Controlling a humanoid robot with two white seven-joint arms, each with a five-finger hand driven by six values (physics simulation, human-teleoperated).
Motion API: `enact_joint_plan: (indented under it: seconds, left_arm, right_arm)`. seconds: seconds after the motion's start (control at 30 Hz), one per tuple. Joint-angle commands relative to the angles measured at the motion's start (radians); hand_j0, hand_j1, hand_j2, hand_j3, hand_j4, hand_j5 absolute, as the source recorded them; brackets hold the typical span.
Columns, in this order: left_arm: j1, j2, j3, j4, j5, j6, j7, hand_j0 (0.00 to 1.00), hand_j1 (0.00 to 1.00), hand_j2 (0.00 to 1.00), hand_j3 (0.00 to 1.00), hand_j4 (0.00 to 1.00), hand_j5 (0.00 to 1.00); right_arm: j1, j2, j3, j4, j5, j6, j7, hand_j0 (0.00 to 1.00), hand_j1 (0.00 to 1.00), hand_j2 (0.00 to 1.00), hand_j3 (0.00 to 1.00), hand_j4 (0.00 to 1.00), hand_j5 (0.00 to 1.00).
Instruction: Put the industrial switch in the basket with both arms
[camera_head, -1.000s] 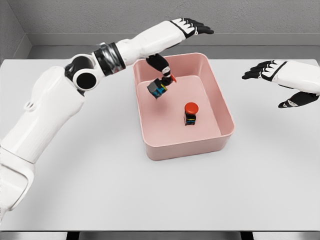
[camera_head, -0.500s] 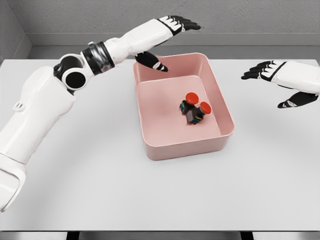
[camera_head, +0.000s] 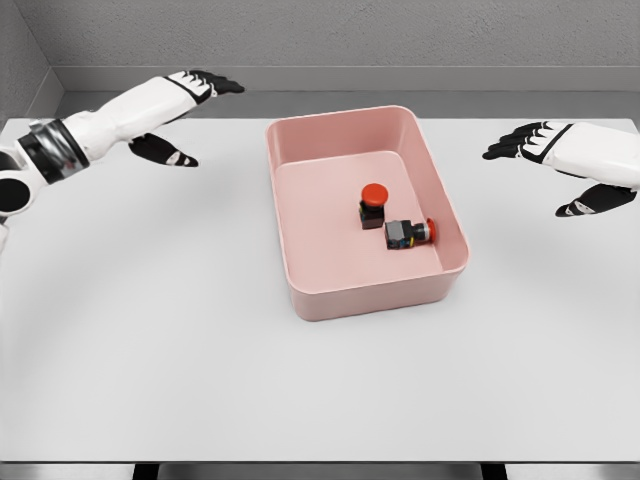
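Observation:
Two industrial switches with red round buttons lie inside the pink basket (camera_head: 300, 260). One switch (camera_head: 373, 205) stands upright near the middle, its red cap facing up. The other switch (camera_head: 407, 233) lies on its side by the basket's right wall. My left hand (camera_head: 185, 110) hovers open over the table's far left, well away from the basket, holding nothing. My right hand (camera_head: 555, 165) hangs open at the far right, fingers spread, also apart from the basket.
The basket sits on a white table (camera_head: 180, 350) with a grey wall behind. The table's far edge runs just behind both hands.
My left hand let the second switch drop into the basket, then pulled back left across the table. That switch tumbled to rest on its side. The right hand stayed still.

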Motion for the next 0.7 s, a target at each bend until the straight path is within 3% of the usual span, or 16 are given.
enact_joint_plan:
  seconds: [0.0, 0.27, 0.43, 0.6, 0.67]
  left_arm:
    - [0.002, 0.059, 0.001, -0.026, 0.018, 0.001, 0.001, 1.0, 1.0, 1.0, 1.0, 1.0, 1.0]
    - [0.038, 0.15, 0.006, -0.037, 0.018, 0.001, -0.005, 1.0, 1.0, 1.0, 1.0, 1.0, 1.0]
    - [0.1, 0.2, 0.011, -0.029, 0.013, 0.001, -0.005, 1.0, 1.0, 1.0, 1.0, 1.0, 1.0]
    - [0.107, 0.259, 0.024, -0.028, 0.023, 0.001, -0.002, 1.0, 1.0, 1.0, 1.0, 1.0, 1.0]
    - [0.127, 0.28, 0.072, -0.028, 0.024, 0.001, 0.0, 1.0, 1.0, 1.0, 1.0, 1.0, 1.0]
  right_arm:
    - [0.0, -0.002, -0.001, 0.001, -0.005, 0.001, 0.0, 1.0, 1.0, 1.0, 1.0, 1.0, 1.0]
    - [0.002, -0.003, -0.001, 0.0, -0.007, 0.001, 0.0, 1.0, 1.0, 1.0, 1.0, 1.0, 1.0]
    - [0.002, -0.002, 0.001, 0.0, -0.004, 0.001, 0.0, 1.0, 1.0, 1.0, 1.0, 1.0, 1.0]
    - [0.008, -0.003, 0.001, 0.0, -0.005, 0.001, 0.0, 1.0, 1.0, 1.0, 1.0, 1.0, 1.0]
    - [0.008, 0.0, 0.001, 0.0, -0.005, 0.001, 0.0, 1.0, 1.0, 1.0, 1.0, 1.0, 1.0]
